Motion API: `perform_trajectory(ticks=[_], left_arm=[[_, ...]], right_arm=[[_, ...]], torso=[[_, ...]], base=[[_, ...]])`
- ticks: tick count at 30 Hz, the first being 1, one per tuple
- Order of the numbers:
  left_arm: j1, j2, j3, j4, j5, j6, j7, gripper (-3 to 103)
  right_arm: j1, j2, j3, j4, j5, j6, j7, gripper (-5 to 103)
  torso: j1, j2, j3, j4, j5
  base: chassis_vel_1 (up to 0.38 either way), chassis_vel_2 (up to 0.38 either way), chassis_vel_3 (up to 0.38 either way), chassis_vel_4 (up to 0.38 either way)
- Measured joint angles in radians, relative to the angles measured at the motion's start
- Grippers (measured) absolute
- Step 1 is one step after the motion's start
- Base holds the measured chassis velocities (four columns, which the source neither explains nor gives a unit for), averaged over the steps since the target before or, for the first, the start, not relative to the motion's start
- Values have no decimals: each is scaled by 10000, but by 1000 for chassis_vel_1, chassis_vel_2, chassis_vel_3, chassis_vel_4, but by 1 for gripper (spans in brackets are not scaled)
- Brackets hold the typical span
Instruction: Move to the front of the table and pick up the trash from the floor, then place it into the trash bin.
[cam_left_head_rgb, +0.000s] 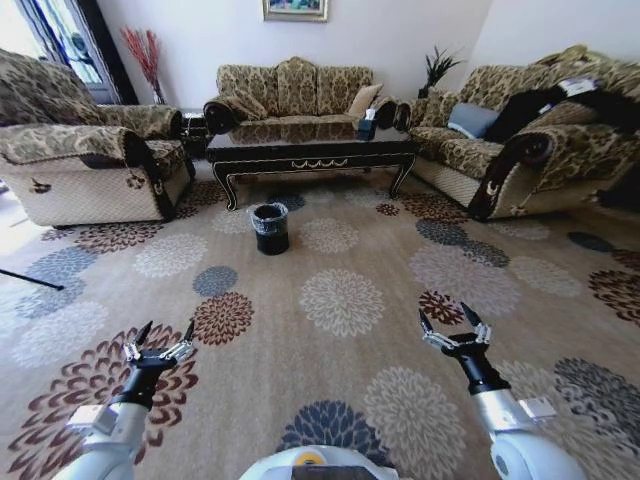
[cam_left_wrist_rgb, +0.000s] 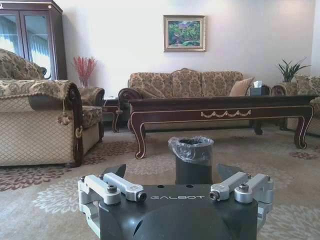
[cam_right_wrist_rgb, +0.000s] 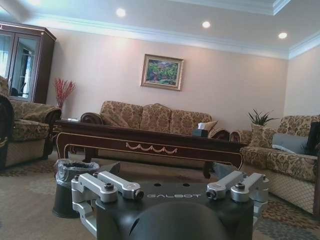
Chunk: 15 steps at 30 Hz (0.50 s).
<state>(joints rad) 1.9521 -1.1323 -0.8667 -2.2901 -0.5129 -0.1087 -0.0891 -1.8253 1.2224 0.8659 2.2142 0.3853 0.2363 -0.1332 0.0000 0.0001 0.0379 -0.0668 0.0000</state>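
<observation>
The table (cam_left_head_rgb: 310, 150) stands across the room in front of the back sofa, its gold scroll rail facing me (cam_left_wrist_rgb: 220, 114) (cam_right_wrist_rgb: 150, 147). The trash bin (cam_left_head_rgb: 270, 228), black with a grey liner, sits on the floor (cam_left_head_rgb: 340, 300) just before the table's left half (cam_left_wrist_rgb: 192, 155) (cam_right_wrist_rgb: 67, 180). I cannot make out any trash on the patterned carpet. My left gripper (cam_left_head_rgb: 165, 333) (cam_left_wrist_rgb: 172, 170) and right gripper (cam_left_head_rgb: 450, 318) (cam_right_wrist_rgb: 167, 169) hover well above the carpet near me. Both are open and empty, and both point toward the table.
An armchair (cam_left_head_rgb: 90, 160) flanks the table on the left, a sofa (cam_left_head_rgb: 290, 90) stands behind it and another sofa (cam_left_head_rgb: 530, 140) is on the right. A tissue box (cam_left_head_rgb: 366, 125) rests on the table. A thin dark rod (cam_left_head_rgb: 30, 278) lies at the left edge.
</observation>
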Motion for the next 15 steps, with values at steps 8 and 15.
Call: perform_trajectory(ticks=[8,15], left_arm=[[-3,0,0,0,0,0,0,100],[-2,0,0,-1,0,0,0,100]], right_arm=[[6,0,0,0,0,0,0,100],[2,0,0,0,0,0,-1,100]], torso=[[2,25,34,0,1],[1,237,226,-1,-1]], base=[[29,-41,-27,29],[0,0,0,0]])
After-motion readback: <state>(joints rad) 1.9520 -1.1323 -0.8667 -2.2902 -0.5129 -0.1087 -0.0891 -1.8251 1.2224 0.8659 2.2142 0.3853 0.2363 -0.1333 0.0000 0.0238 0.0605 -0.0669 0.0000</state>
